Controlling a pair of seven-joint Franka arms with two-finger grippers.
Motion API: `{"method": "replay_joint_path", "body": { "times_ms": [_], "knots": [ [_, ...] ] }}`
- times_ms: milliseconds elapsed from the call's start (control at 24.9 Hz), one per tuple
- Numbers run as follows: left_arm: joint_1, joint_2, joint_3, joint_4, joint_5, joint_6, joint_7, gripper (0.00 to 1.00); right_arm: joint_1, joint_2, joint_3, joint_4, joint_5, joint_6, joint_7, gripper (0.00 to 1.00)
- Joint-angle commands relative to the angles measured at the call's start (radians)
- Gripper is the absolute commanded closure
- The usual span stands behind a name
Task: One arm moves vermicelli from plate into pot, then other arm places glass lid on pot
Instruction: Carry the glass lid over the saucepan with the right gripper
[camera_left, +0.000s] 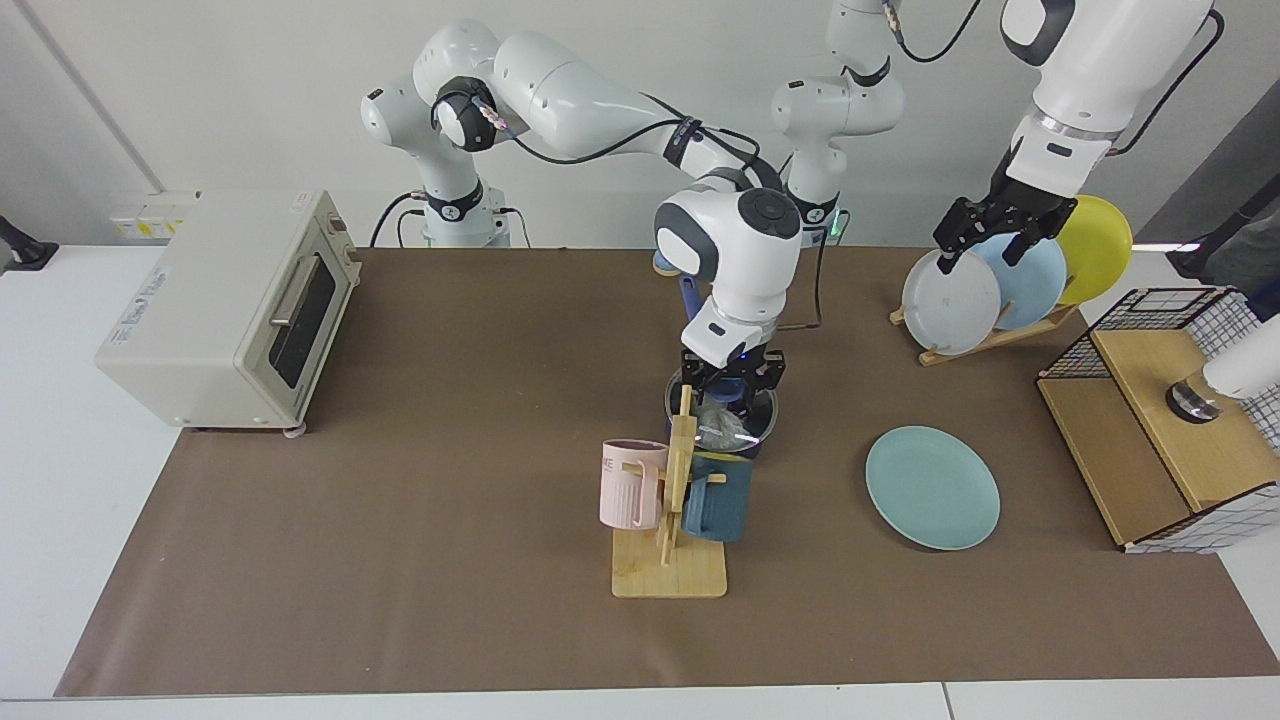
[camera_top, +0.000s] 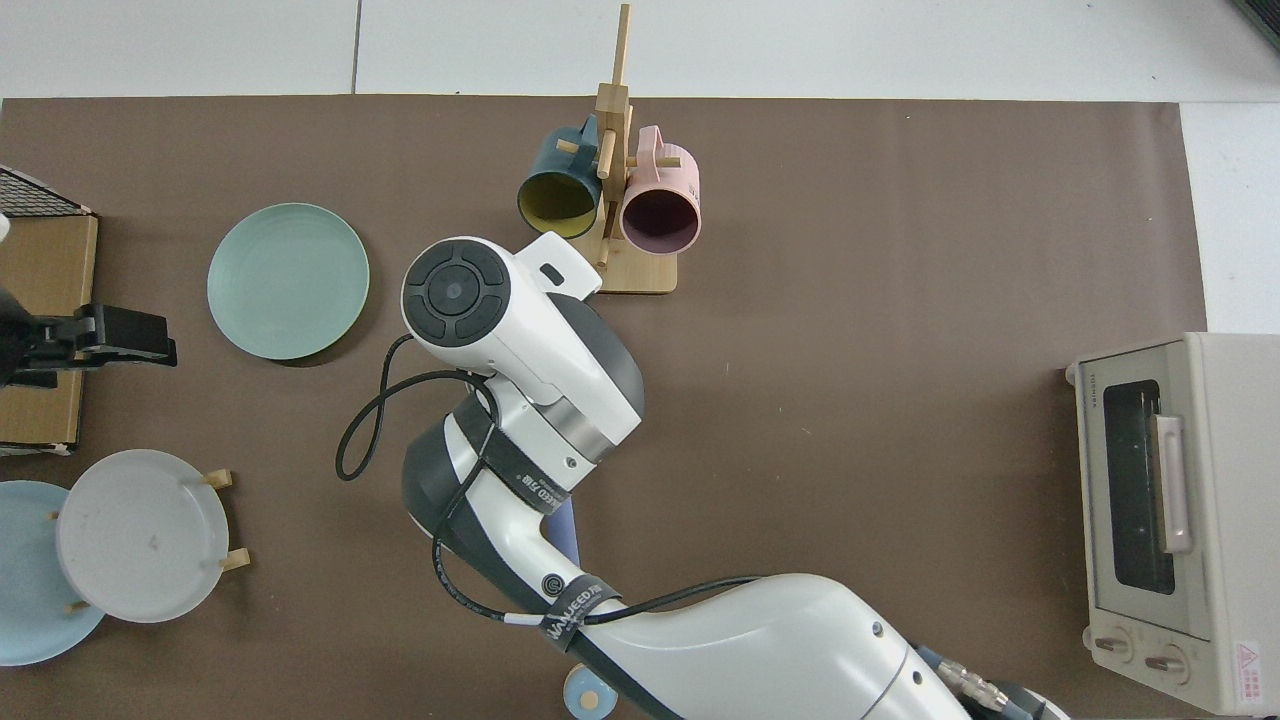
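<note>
1. Facing view: the right gripper (camera_left: 729, 382) hangs directly over the pot (camera_left: 722, 420), just behind the mug rack (camera_left: 670, 520). The glass lid (camera_left: 728, 424) appears to sit on the pot's rim, with the pale vermicelli (camera_left: 716, 428) showing through it. Whether the fingers pinch the knob or stand apart, I cannot tell. To finish well, I judge the gripper should, with the knob free and the lid level on the rim, rise straight up, clear of the rack.
2. Facing view: the plate (camera_left: 932, 487) lies bare, well apart from the pot. The left gripper (camera_left: 988, 240) waits raised by the plate rack (camera_left: 985, 335), fingers spread, empty.
3. Top view: the right arm's wrist (camera_top: 520, 340) hides pot and lid; only the blue handle (camera_top: 566, 528) shows. The left gripper (camera_top: 110, 335) is at the edge, beside the plate (camera_top: 288, 281).
</note>
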Motion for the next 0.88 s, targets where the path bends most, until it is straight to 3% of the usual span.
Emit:
{"method": "replay_joint_path", "body": {
  "times_ms": [0,522,642,843],
  "knots": [
    [0.004,-0.016,-0.01,-0.012,0.015,-0.012,0.006,0.0,-0.009,0.0,0.008,0.019,0.018,-0.027,0.004,0.0],
    [0.007,-0.016,-0.015,-0.012,0.015,-0.012,0.006,0.0,-0.115,-0.182,-0.001,-0.011,0.008,-0.139,-0.068,0.0],
    [0.007,-0.016,-0.015,-0.012,0.015,-0.012,0.006,0.0,-0.185,-0.268,0.001,-0.079,0.012,-0.161,-0.116,0.0],
    [0.007,-0.016,-0.015,-0.012,0.015,-0.012,0.006,0.0,-0.297,-0.457,0.001,-0.296,0.012,-0.165,-0.188,0.0]
  ]
}}
